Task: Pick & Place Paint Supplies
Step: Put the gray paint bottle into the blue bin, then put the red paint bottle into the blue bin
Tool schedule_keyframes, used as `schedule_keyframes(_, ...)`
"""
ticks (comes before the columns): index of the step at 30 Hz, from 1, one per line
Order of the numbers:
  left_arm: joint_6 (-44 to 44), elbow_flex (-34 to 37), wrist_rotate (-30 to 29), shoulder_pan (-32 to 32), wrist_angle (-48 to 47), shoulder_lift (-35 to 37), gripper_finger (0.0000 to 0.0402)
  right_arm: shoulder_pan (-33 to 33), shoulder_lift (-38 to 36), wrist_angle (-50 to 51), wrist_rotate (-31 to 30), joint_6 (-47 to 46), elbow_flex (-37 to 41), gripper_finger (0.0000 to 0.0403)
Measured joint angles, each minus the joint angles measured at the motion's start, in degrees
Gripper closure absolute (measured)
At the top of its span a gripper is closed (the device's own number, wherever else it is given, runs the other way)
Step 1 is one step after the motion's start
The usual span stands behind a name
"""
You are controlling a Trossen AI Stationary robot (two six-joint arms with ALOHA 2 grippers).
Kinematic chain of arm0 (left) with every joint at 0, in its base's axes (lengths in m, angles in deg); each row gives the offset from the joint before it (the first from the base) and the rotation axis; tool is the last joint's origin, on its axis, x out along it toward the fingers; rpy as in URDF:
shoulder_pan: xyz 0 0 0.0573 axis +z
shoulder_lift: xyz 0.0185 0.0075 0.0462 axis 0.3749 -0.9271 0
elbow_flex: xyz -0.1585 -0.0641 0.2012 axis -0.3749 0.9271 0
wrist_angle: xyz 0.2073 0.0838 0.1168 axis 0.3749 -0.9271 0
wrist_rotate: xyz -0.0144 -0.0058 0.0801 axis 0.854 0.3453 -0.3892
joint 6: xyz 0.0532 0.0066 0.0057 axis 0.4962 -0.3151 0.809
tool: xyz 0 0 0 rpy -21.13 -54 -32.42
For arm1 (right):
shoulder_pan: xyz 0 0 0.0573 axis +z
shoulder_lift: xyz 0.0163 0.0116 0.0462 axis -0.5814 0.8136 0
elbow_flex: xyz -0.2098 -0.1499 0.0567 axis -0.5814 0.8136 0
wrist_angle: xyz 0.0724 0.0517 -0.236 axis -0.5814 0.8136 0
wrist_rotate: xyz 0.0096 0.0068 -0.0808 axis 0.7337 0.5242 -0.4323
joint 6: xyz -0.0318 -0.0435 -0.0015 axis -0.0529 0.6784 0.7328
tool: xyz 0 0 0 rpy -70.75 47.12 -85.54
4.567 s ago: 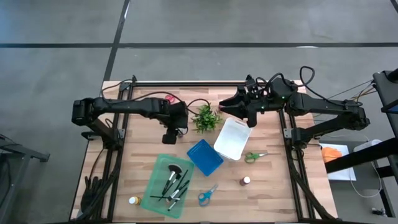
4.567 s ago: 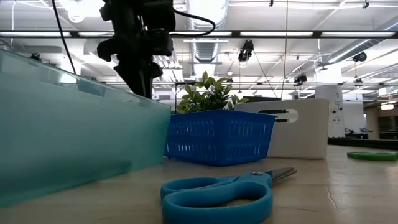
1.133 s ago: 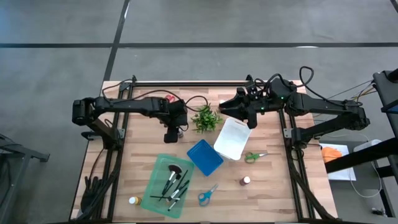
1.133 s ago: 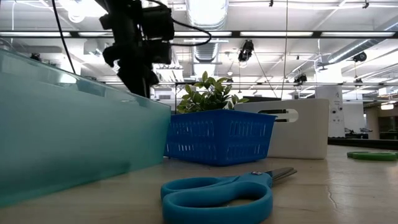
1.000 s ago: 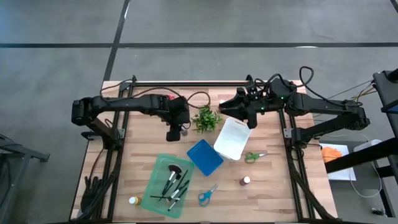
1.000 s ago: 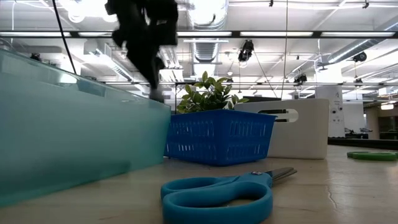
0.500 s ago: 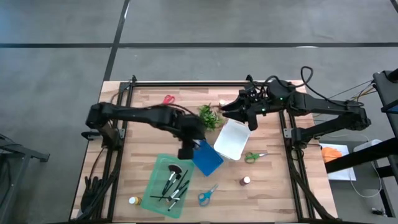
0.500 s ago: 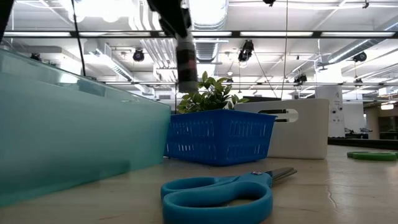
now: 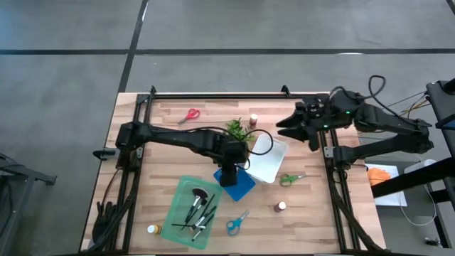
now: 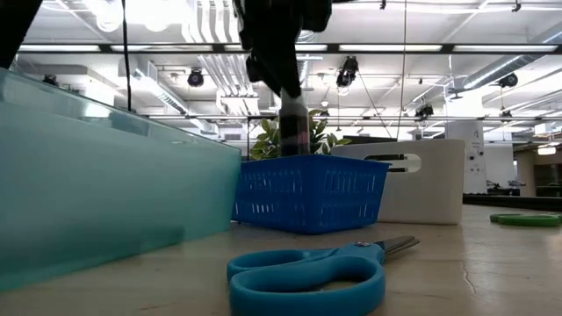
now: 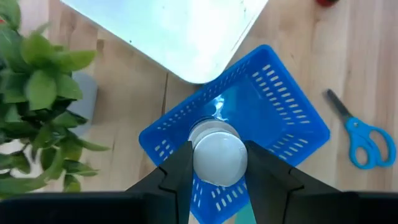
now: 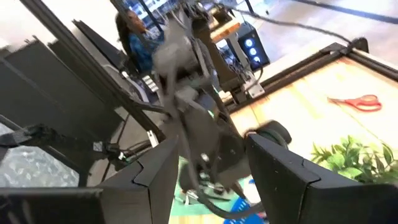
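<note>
My left gripper hangs over the blue basket, shut on a small white-capped paint bottle; the low view shows that bottle above the basket's rim. My right gripper stands open and empty at the far right, raised clear of the white bin. Dark-handled brushes lie in the green tray. On the bare table lie blue scissors, green scissors, red scissors, a white-capped bottle and a yellow-capped bottle. My left gripper pinches the paint bottle between its two fingers, one on each side of the body just under the white cap. The fingers come from above, pointing steeply down. The bottle stands upright, cap up, lifted clear above the blue basket's inside.
A small leafy plant stands at the far side of the basket, with another small bottle behind it. The white bin touches the basket's right side. The green tray fills the near left.
My left gripper has carried the bottle from the far left, beside the plant, toward the table's right and near edges, ending above the blue basket. My right gripper has drawn back from over the white bin toward the table's right edge.
</note>
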Motion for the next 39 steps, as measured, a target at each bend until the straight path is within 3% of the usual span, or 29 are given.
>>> schedule_keyframes(11,-4.31,6.01,-0.46,0.09,6.34,-0.32,0.0283,-0.01,-6.11,-0.3,0.16,0.07,2.96,0.0217)
schedule_keyframes(26,-4.46,8.88,-1.41,0.26,8.27,-0.32,0.0283,-0.01,-7.75,-0.34,0.34,0.13,4.03,0.0217)
schedule_keyframes(34,-4.07,8.9,-1.48,0.26,8.35,-0.29,0.0171,0.0,-7.8,-0.34,0.33,1.21,4.06,0.0217)
schedule_keyframes(39,-3.65,8.9,-1.49,0.29,8.57,0.16,0.0148,-0.01,-7.8,-0.34,0.33,1.21,4.06,0.0217)
